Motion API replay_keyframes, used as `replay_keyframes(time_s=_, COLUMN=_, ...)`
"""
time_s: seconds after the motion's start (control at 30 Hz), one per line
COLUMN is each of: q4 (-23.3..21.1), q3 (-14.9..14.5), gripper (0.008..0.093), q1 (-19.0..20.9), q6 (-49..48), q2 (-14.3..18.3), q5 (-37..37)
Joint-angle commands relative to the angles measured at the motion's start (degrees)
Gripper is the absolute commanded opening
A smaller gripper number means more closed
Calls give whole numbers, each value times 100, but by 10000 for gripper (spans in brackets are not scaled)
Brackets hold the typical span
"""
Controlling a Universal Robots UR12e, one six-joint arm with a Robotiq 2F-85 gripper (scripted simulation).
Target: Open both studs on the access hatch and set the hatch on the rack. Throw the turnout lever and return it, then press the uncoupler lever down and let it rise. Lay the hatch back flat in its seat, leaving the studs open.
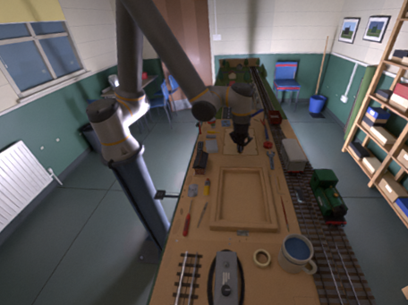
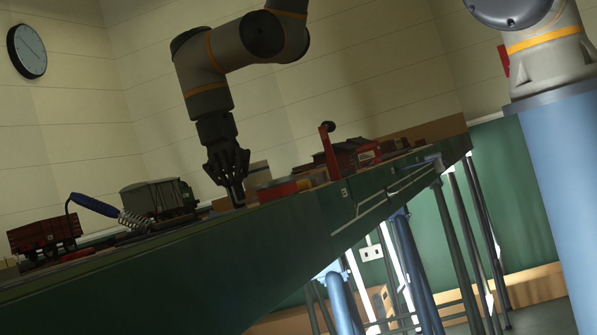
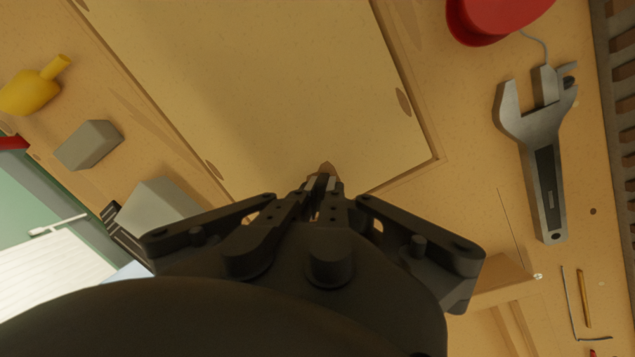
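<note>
My gripper (image 1: 240,150) (image 2: 236,200) (image 3: 320,183) points straight down at the near edge of the access hatch (image 1: 240,142) (image 3: 284,84), a flat tan panel lying on the bench beyond the frame. A small tan stud (image 3: 327,168) at that edge stands between my fingertips. The empty rectangular wooden frame (image 1: 245,200) lies nearer the side camera, in the middle of the bench. A red upright lever with a black knob (image 2: 329,151) stands at the bench's left edge. My gripper is closed on the stud.
A blue-filled mug (image 1: 296,253) stands near the frame's corner. A red disc (image 3: 492,17), an adjustable spanner (image 3: 539,146) and track with a grey wagon (image 1: 293,154) lie right of the hatch. Grey blocks (image 3: 88,144) and a yellow piece (image 3: 31,89) lie to its left.
</note>
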Motion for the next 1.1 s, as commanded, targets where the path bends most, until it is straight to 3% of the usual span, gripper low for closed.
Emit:
replay_keyframes(time_s=0.0, q4=-1, q3=-1, gripper=80, q1=0, q6=-140, q2=0, q5=0)
replay_keyframes(time_s=0.53, q4=-1, q3=-1, gripper=80, q1=0, q6=-2207, q2=0, q5=0)
replay_keyframes(time_s=1.07, q4=-1, q3=-1, gripper=80, q1=0, q6=-3009, q2=0, q5=0)
